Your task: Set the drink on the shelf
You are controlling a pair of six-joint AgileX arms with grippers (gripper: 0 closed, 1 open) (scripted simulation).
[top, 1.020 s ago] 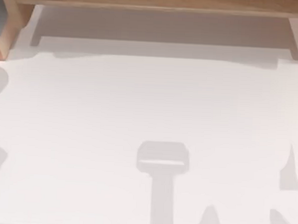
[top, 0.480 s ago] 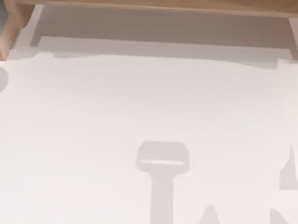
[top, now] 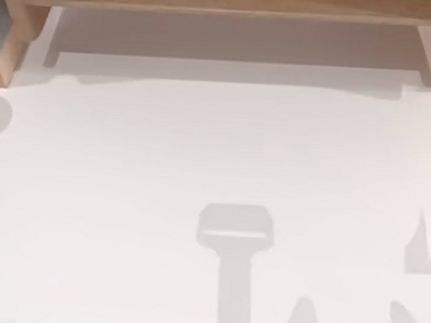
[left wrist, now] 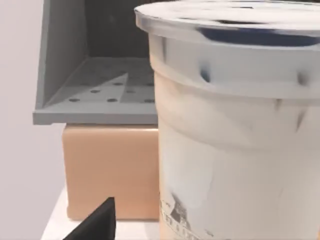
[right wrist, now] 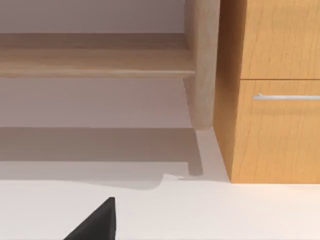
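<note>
The drink [left wrist: 235, 130] stands upright right in front of the left gripper [left wrist: 97, 225], but I cannot tell if its fingers hold it.

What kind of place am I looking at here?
Probably a simulated kitchen or café counter: a white table backed by a wooden shelf, a wooden cabinet with a metal handle, and a lidded drink.
</note>
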